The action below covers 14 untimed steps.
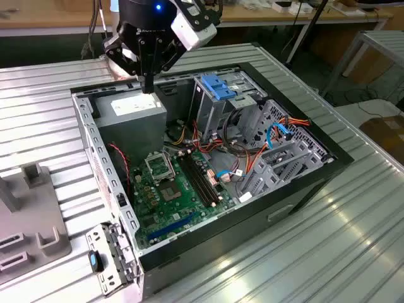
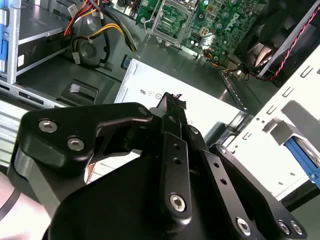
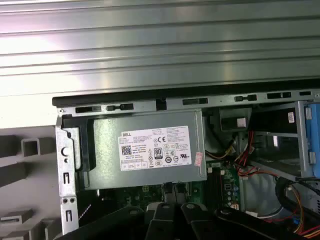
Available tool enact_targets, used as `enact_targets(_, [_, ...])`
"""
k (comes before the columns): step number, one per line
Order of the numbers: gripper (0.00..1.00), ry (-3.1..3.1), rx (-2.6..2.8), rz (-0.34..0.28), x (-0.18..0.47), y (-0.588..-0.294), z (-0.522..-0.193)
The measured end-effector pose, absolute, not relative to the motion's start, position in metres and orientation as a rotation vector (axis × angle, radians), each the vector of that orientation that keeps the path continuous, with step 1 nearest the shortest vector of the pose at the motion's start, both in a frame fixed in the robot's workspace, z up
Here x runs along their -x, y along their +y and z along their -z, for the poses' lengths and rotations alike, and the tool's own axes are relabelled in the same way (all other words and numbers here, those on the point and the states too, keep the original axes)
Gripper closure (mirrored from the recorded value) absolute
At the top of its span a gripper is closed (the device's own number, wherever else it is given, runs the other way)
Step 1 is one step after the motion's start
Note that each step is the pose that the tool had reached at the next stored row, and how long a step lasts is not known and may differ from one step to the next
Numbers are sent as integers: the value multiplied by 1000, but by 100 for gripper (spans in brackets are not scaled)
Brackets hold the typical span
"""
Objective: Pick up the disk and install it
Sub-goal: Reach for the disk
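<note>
Where the ribbed metal worktop (image 1: 353, 240) reaches the exterior view's left, a grey fixture block (image 1: 35, 221) sits just beside the open computer case (image 1: 95, 145). Right of the block, the arm (image 1: 148, 25) hangs steeply over the case's far corner. Its wrist is near upright and the gripper (image 1: 149, 83) points straight down at the grey power supply box (image 1: 132, 117). The fingers (image 1: 149, 72) are drawn together into one narrow dark tip and hold nothing. The tip hangs close over the box's top edge, and whether it touches cannot be told. In the first wrist view the box's white label (image 3: 155, 147) faces the camera, and in the second wrist view the gripper's black linkage lies across the same box. Further right in the exterior view, the green motherboard (image 1: 170, 189) lies on the case floor, and past it stands the metal drive cage (image 1: 252, 120). The disk (image 1: 218, 87) sits at the top of that cage, well apart from the gripper. It shows a broad blue plastic rail toward the camera and flat silver-grey metal just beyond it, slightly tilted. How far it is seated in the cage cannot be told. At the exterior view's right, orange and blue cables (image 1: 290, 123) loop beside the cage.
</note>
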<state>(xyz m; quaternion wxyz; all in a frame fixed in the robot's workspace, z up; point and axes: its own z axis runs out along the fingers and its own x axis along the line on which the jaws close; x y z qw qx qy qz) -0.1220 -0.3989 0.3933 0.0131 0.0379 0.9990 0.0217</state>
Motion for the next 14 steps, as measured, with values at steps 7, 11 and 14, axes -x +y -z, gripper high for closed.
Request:
enact_targets(7, [89,3112,-118,-68,122,-399,-393])
enact_targets(11, [89,3112,-118,-68,122,-399,-393])
enact_targets(14, [89,3113,-118,-68,122,-399,-393])
